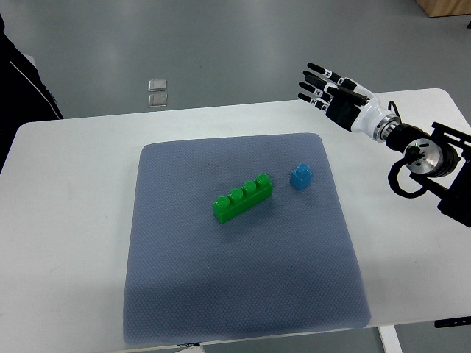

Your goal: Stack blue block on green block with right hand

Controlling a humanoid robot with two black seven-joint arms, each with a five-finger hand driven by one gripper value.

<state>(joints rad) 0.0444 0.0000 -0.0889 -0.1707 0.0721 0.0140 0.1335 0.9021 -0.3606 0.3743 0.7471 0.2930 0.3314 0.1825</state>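
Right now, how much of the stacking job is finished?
Nothing is done yet. The blue block sits on the grey mat, apart from the green block. The right hand hovers open, holding nothing, above the table's far edge. Left: reaching, grasping, and stacking.

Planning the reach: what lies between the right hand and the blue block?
Nothing: the top view shows only bare white table and grey mat between right hand and blue block.

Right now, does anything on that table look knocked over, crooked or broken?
Nothing looks broken or spilled. The long green studded block lies diagonally on the grey mat, and the small blue block stands just to its right, apart from it. The right hand hovers open above the white table's far edge, holding nothing.
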